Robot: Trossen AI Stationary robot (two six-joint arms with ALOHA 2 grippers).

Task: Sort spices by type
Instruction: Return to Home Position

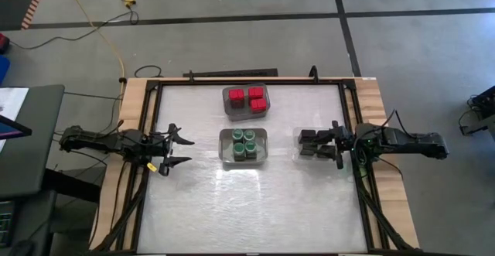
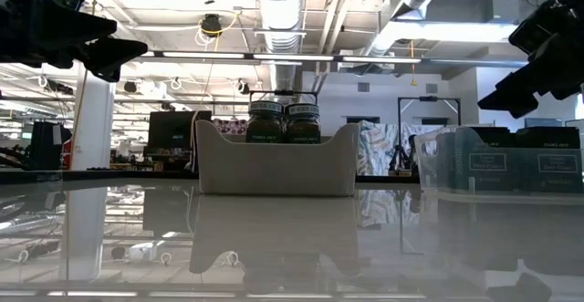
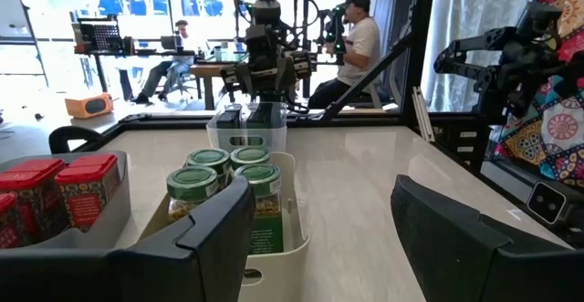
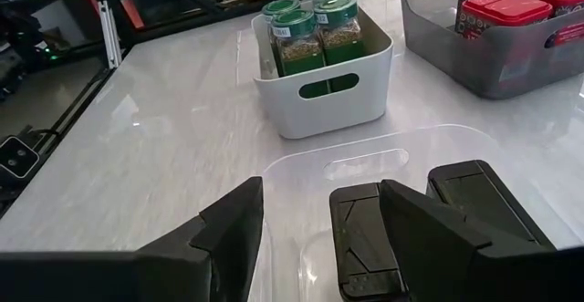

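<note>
Much of the glossy white surface (image 1: 255, 209) is seen free. The left gripper (image 3: 321, 192) is held near its left edge, the right gripper (image 4: 319, 197) over the clear plastic bin (image 4: 301, 170) of partly hidden black rectangular tins (image 4: 365, 238). Both pairs of fingers are partly open, empty. Round green-lidded jars (image 1: 244, 144) are packed in the white bin (image 4: 283, 110), red-topped square containers (image 1: 251, 97) in the grey bin (image 4: 456, 56).

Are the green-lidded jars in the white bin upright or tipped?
Upright. The green-lidded jars stand with their lids on top, inside the white bin.

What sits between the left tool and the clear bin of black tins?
In the high view, the white bin holding the green-lidded jars sits between them.
</note>
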